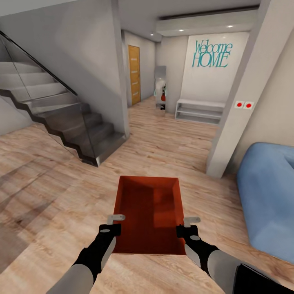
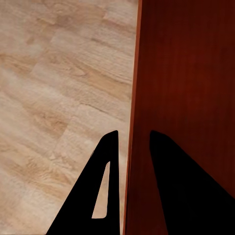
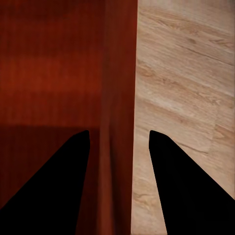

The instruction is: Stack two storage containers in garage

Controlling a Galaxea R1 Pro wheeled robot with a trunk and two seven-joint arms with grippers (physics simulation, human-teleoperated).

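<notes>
Storage container (image 1: 149,212), orange-red, open top, empty: held level above the light plank floor (image 1: 49,196), directly in front of the robot, long axis pointing away from it. Only one bin in view; whereabouts of the second cannot be told.

Left gripper (image 1: 115,223) is closed over the container's left wall about midway along it. Left wrist view confirms: one finger (image 2: 100,196) outside the wall above the floor, the other over the red interior, rim edge running between them. Right gripper (image 1: 188,226) mirrors this on the right wall; one finger (image 3: 54,186) inside, the other (image 3: 188,191) outside, wall between. Whether the right pads press the wall or merely straddle it is less sure, the gap looks wider there.

Judgement: a two-sided pinch on opposite walls keeps the wide bin level and stops it swinging during a drive; low carry keeps the way ahead visible.

Relative to the container: glass-sided staircase (image 1: 65,118) ahead-left, white pillar (image 1: 237,106) ahead-right, blue sofa (image 1: 269,196) just to its right. Beyond, a hall with a wooden door (image 1: 134,73) and a "Welcome HOME" wall (image 1: 211,54).

Stage: transport, still on living-room flooring; garage not in sight.
</notes>
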